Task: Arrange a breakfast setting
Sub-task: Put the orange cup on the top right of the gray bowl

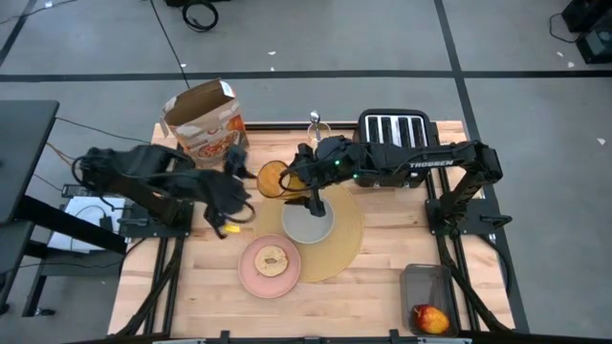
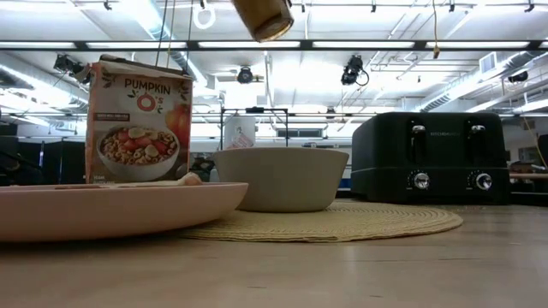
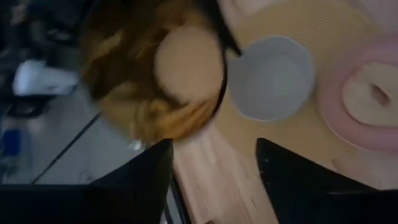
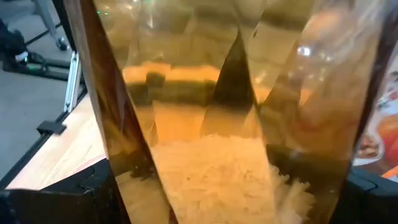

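My right gripper (image 1: 295, 178) is shut on the amber tumbler (image 1: 273, 179), held high above the table just left of the far part of the round tan placemat (image 1: 346, 239); the low view shows only the tumbler's base (image 2: 263, 17). The grey bowl (image 1: 308, 222) stands on the placemat. The pink plate (image 1: 270, 266) with the bagel half (image 1: 273, 261) lies at the placemat's near left edge. The red apple (image 1: 430, 318) lies in a grey tray at the near right. My left gripper (image 3: 214, 180) is open and empty, left of the tumbler. The spoon stands at the far middle of the table, left of the toaster. My right gripper holds the tumbler by its side wall (image 4: 211, 124), coming level from the table's right. The glass fills the wrist view and dark fingers (image 4: 102, 106) show at either side of it. The tumbler is lifted clear, about upright and slightly tilted, base down (image 2: 263, 17).
The orange cereal box (image 1: 203, 122) stands at the far left and the black toaster (image 1: 394, 129) at the far right of the table. A small pale cup (image 2: 240, 133) stands behind the bowl. Bare wood lies along the near edge.
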`<state>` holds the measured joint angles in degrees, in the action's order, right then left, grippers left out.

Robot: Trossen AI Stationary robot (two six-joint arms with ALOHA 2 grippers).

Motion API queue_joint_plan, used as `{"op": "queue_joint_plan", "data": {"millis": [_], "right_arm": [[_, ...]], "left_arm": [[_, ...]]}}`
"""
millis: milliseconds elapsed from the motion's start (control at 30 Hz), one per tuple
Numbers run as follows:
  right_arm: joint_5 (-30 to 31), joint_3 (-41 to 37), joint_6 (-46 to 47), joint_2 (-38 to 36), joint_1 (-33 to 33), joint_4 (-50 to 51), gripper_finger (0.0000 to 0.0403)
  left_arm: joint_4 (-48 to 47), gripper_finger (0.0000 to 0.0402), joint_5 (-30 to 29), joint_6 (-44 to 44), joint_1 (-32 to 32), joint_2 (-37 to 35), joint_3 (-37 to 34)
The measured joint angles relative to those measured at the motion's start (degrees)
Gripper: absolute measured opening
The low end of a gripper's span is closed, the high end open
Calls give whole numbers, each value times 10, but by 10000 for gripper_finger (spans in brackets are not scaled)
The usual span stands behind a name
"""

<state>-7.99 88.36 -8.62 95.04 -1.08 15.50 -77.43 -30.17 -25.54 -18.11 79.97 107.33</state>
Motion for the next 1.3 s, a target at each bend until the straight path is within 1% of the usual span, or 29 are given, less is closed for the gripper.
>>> {"op": "queue_joint_plan", "data": {"millis": [67, 133, 200, 267, 300, 367, 467, 600, 667, 733, 800, 867, 933, 1000, 1133, 1200, 1300], "right_arm": [[15, 0, 1, -18, 0, 11, 360], [31, -1, 1, -41, 0, 22, 360], [41, -13, 11, -67, 0, 16, 360], [49, -38, 28, -95, 0, -3, 360], [54, -54, 36, -108, 0, -15, 360], [64, -92, 50, -133, 0, -48, 360], [87, -153, 68, -170, 3, -109, 360], [138, -234, 77, -212, 22, -191, 360], [167, -280, 87, -227, 35, -235, 360], [199, -327, 96, -240, 47, -285, 360], [235, -373, 107, -253, 61, -337, 360], [269, -420, 116, -264, 75, -378, 360], [302, -459, 117, -268, 90, -406, 360], [334, -490, 123, -269, 101, -423, 360], [400, -545, 133, -270, 124, -463, 360], [437, -576, 140, -270, 135, -486, 360], [477, -623, 150, -263, 144, -540, 360]], "left_arm": [[0, 256, -43, 68, -8, -26, 0], [0, 263, -71, 159, -10, -56, 0], [0, 264, -77, 246, -6, -82, 0], [3, 262, -79, 307, 5, -102, -3], [14, 260, -80, 328, 9, -111, -12], [63, 255, -83, 348, 16, -136, -53], [209, 253, -83, 341, 24, -183, -163], [474, 253, -70, 308, 35, -233, -354], [616, 253, -50, 293, 47, -239, -443], [725, 253, -37, 284, 58, -235, -515], [818, 253, -35, 283, 67, -220, -568], [879, 253, -34, 283, 76, -205, -604], [904, 252, -35, 283, 81, -197, -620], [908, 252, -40, 294, 89, -193, -624], [880, 252, -42, 324, 102, -189, -630], [877, 252, -43, 327, 103, -188, -630], [870, 252, -40, 328, 97, -188, -630]]}}
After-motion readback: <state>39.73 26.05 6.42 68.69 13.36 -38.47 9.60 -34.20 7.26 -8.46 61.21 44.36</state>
